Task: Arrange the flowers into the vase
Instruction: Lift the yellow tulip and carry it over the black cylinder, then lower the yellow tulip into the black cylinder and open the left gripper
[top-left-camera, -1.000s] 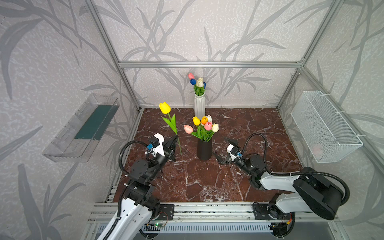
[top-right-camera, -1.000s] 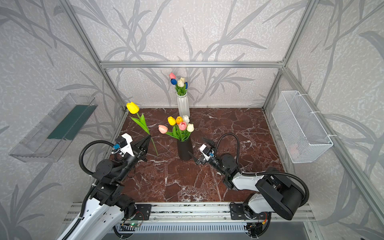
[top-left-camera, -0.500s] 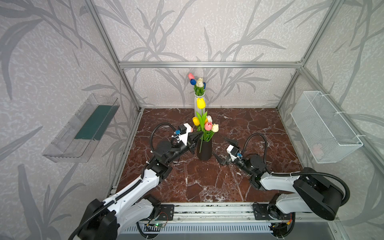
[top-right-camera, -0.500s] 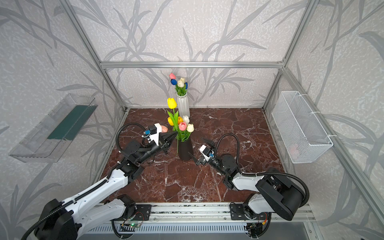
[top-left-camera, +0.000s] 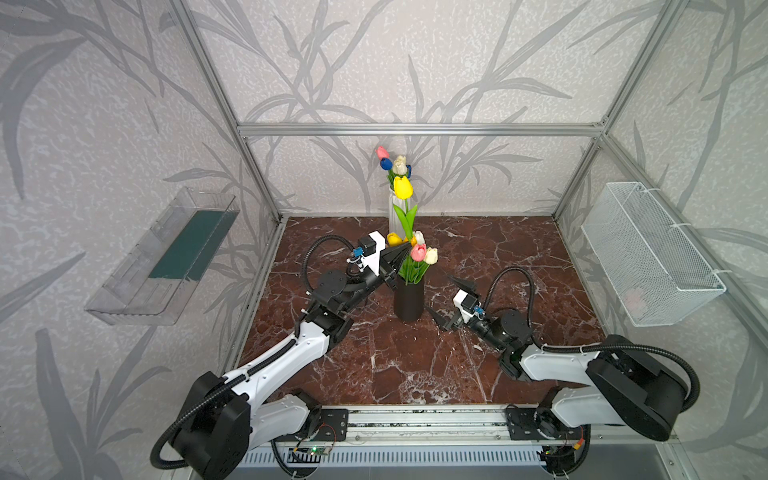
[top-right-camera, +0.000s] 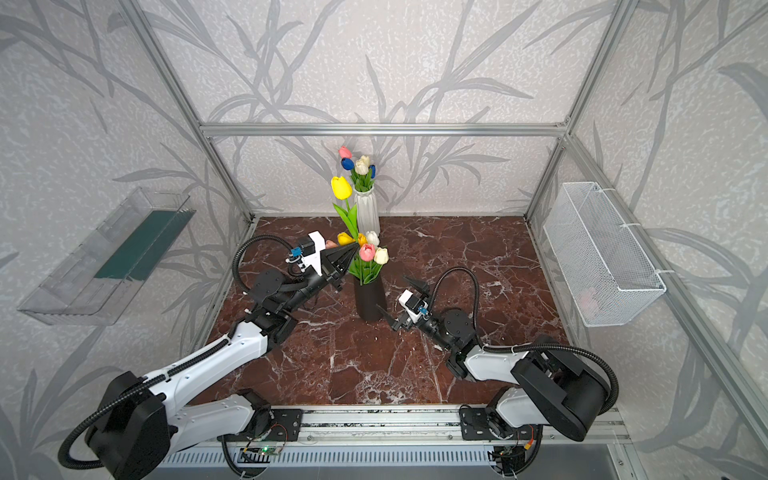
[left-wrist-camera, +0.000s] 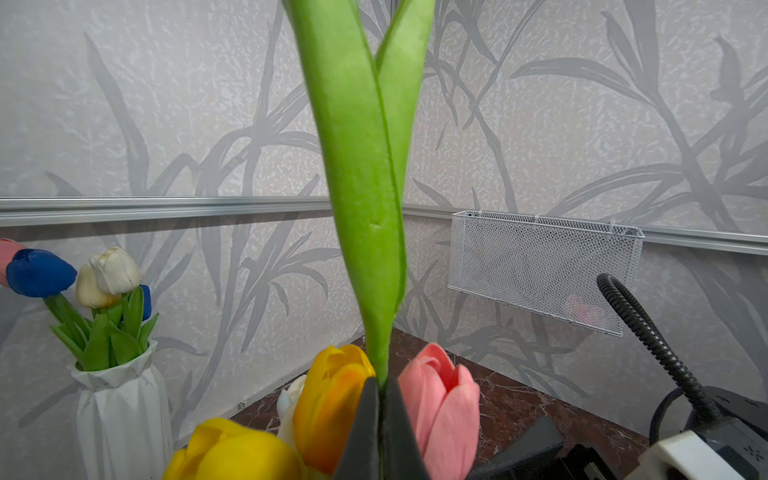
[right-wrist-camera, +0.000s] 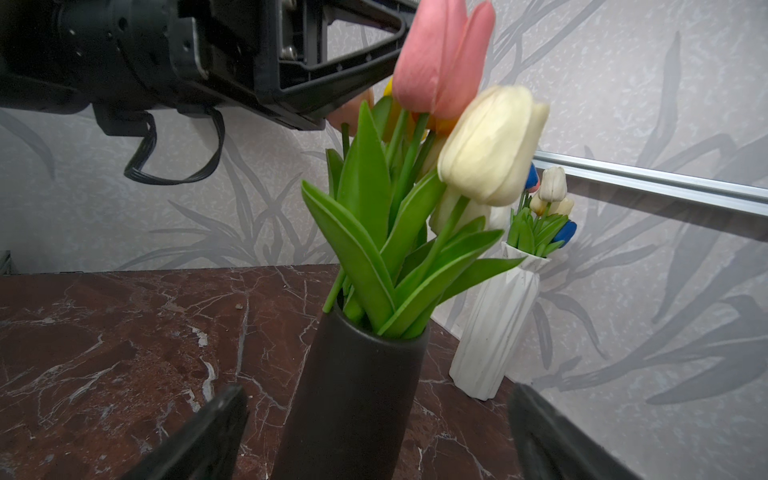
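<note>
Flowers (top-left-camera: 419, 255): yellow, orange, pink and cream tulips stand bunched in the black vase (top-left-camera: 409, 301) near the middle of the counter (top-left-camera: 498, 249). A second bunch, pink, blue and cream, fills the white vase (top-right-camera: 367, 210) at the back wall.
Held tulip (top-right-camera: 341, 187): one yellow tulip stands upright with its head well above the bunch, and its stem and long leaves rise straight out of the left jaws.
Left jaws: pinched shut on that tulip's stem, with the tips among the flower heads over the black vase. The left wrist view shows yellow and orange heads on one side of them and the pink head on the other.
Stem end: hidden in the leaves below the jaws, so whether it sits inside the vase cannot be told.
Right jaws: spread wide and holding nothing, well above the counter just beside the black vase on its right, facing it. The right wrist view shows the vase body ahead between the two tips. The nearer tip is very close to the vase in both top views, but contact cannot be told.
Edges: the black vase stands clear of the white vase. The wire basket (top-left-camera: 648, 253) hangs on the right wall and the clear tray (top-left-camera: 166, 257) on the left wall, both well apart from the vases.
Open room: bare counter lies in front of the black vase and to both sides.
</note>
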